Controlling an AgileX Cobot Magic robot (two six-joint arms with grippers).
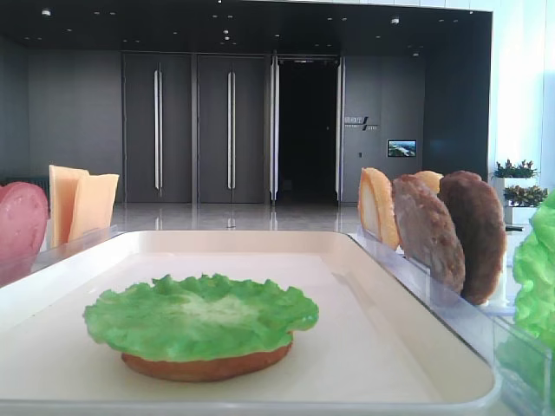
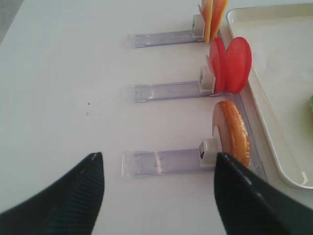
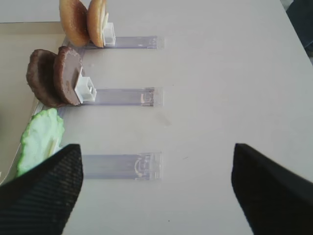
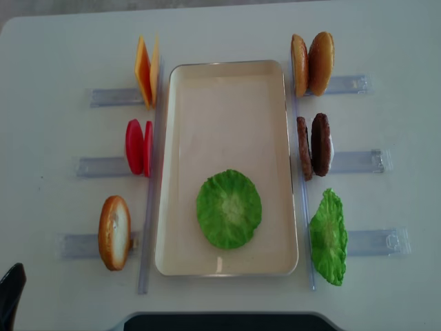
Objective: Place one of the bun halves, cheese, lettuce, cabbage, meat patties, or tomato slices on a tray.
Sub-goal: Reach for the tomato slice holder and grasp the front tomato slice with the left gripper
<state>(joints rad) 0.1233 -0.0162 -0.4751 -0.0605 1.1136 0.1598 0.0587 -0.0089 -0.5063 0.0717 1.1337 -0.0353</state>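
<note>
The tray (image 4: 172,172) lies in the middle of the surface (image 4: 55,41), and on it a lettuce (image 4: 229,209) leaf covers a bun half (image 1: 206,365) near its front end. Both arms hang back from the ingredients. The left end effector (image 2: 156,188) is spread wide with nothing between its fingers, looking down the left-hand holders. The right end effector (image 3: 156,181) is likewise apart and empty over the right-hand row.

The sensible next layer is probably a patty or a tomato slice. The meat patties (image 4: 314,145) stand on edge in their clear holder (image 4: 355,162) just right of the tray; the tomato slices (image 4: 138,147) stand the same way on the left.

To do it well, I would come down over the disc nearest the tray, close across its faces, lift straight up clear of the holder — then lay it flat on the lettuce rather than drop it on edge.
</note>
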